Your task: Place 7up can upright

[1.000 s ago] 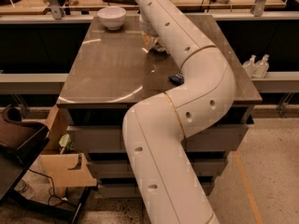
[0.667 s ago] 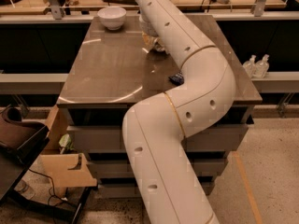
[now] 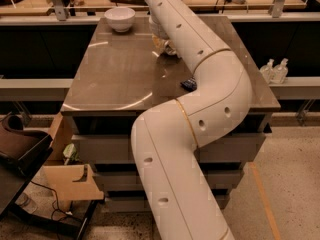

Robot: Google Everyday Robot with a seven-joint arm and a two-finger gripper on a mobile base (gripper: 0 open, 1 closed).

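**Gripper (image 3: 164, 45) at far side of table (image 3: 115, 79), next to 7up can (image 3: 157, 30)**

Showed the white arm (image 3: 200, 134) rising from the lower edge, bending above the table's right half and running on toward its far side. Left the gripper largely hidden behind the arm's last link, low over the far part of the tabletop. Gave no clear view of its opening; could not tell whether wide, narrow or closed on anything. Placed the 7up can, a pale silvery shape, just left of the arm's end and right beside the gripper; could not tell contact or tilt. Included a white bowl (image 3: 119, 18) near the far edge, left of the can and apart from it. Included a dark blue packet (image 3: 188, 84) flat on the table beside the arm's bend. Showed two clear bottles (image 3: 275, 70) on a ledge to the table's right and a cardboard box (image 3: 70, 181) on the floor at lower left.
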